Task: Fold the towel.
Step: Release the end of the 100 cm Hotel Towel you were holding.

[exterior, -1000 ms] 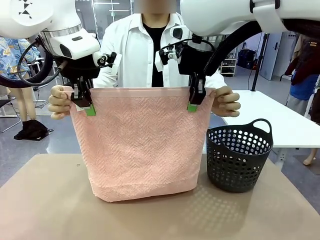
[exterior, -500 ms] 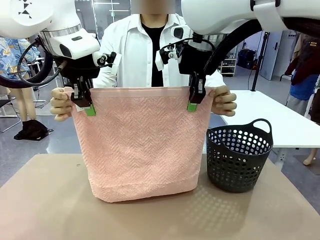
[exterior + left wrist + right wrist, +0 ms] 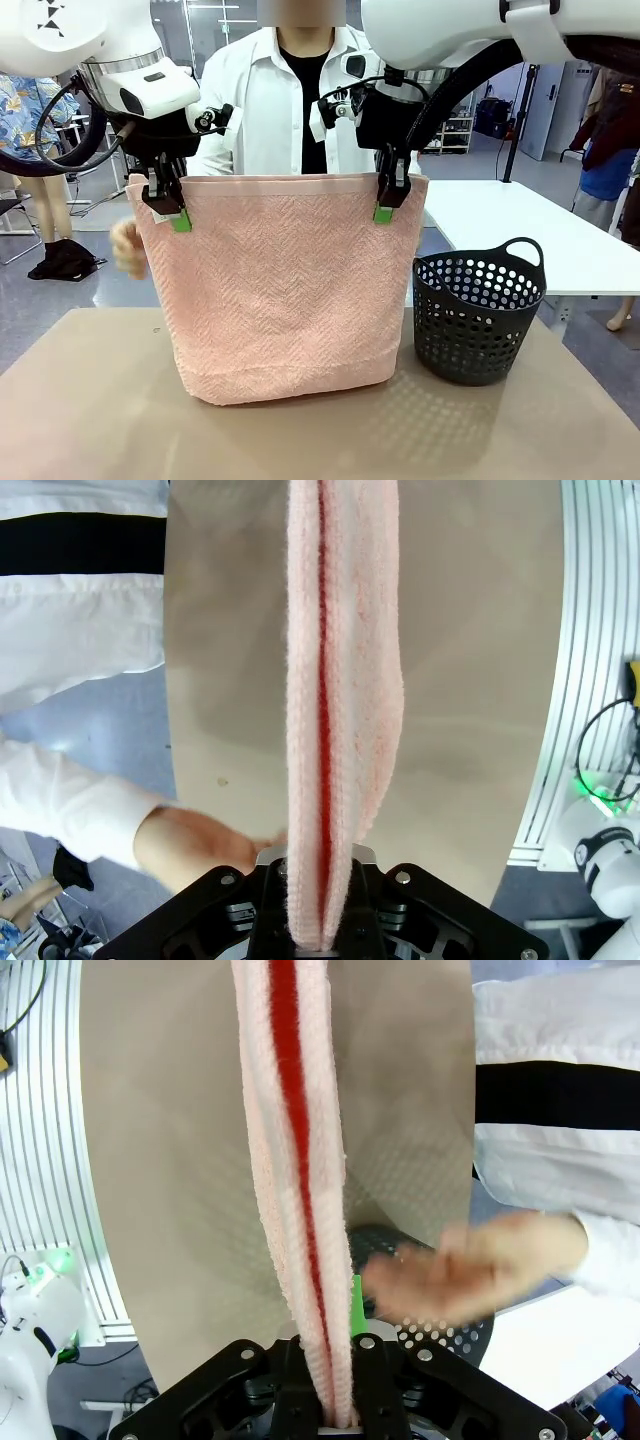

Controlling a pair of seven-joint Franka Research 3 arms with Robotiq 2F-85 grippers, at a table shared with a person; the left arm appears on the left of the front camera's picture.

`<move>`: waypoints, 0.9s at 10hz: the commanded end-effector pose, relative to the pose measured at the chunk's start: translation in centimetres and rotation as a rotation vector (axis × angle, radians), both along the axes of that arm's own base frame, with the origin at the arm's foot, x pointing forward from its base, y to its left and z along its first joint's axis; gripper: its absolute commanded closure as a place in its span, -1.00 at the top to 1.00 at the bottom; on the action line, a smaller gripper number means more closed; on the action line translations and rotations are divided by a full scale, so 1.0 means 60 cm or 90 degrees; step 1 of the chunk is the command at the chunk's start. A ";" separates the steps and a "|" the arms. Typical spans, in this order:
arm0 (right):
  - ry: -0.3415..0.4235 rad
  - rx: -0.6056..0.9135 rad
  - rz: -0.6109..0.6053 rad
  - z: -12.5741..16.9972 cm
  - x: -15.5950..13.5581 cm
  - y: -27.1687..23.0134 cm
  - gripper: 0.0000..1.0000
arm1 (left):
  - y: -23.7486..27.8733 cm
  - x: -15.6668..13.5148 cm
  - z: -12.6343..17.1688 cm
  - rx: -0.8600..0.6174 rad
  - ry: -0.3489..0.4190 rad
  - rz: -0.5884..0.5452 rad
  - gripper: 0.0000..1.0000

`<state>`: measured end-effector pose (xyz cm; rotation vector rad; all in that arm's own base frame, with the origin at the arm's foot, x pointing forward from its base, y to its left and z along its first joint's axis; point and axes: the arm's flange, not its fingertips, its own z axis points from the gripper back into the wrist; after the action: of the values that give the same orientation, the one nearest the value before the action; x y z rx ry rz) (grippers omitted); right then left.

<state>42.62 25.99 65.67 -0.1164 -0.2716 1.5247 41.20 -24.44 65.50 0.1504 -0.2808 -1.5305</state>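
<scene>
Salmon-pink terry towel point(image 3: 280, 290), herringbone weave, plain band along the top: hangs doubled beneath both pincers, bottom edge reaching the tan tabletop point(image 3: 90, 400). Left pincer point(image 3: 172, 210): clamped tight on the towel's top edge near one corner. Right pincer point(image 3: 388, 203): clamped the same way near the other corner. Black perforated plastic basket point(image 3: 478, 310): below and outward of the right pincer, just beside the towel. Person's blurred hand point(image 3: 127, 250): just below and outward of the left pincer. Second blurred hand point(image 3: 470, 1270): beside the right pincer.

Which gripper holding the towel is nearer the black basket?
The right gripper, pinching the towel by its top edge on the side of the basket; the left gripper holds the opposite corner, farther away.
</scene>
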 end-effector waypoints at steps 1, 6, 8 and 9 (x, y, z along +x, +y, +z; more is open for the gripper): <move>0.000 0.000 -0.002 0.000 0.001 -0.003 -1.00 | 0.002 0.001 0.000 0.000 0.000 0.001 -1.00; 0.000 0.000 -0.002 0.000 0.001 -0.003 -1.00 | 0.002 0.001 0.000 0.000 0.000 0.001 -1.00; 0.000 0.000 -0.002 0.000 0.001 -0.003 -1.00 | 0.002 0.001 0.000 0.000 0.000 0.001 -1.00; 0.000 0.000 -0.002 0.000 0.001 -0.003 -1.00 | 0.002 0.001 0.000 0.000 0.000 0.001 -1.00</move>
<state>42.63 25.99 65.65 -0.1162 -0.2711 1.5248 41.20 -24.44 65.50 0.1504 -0.2807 -1.5306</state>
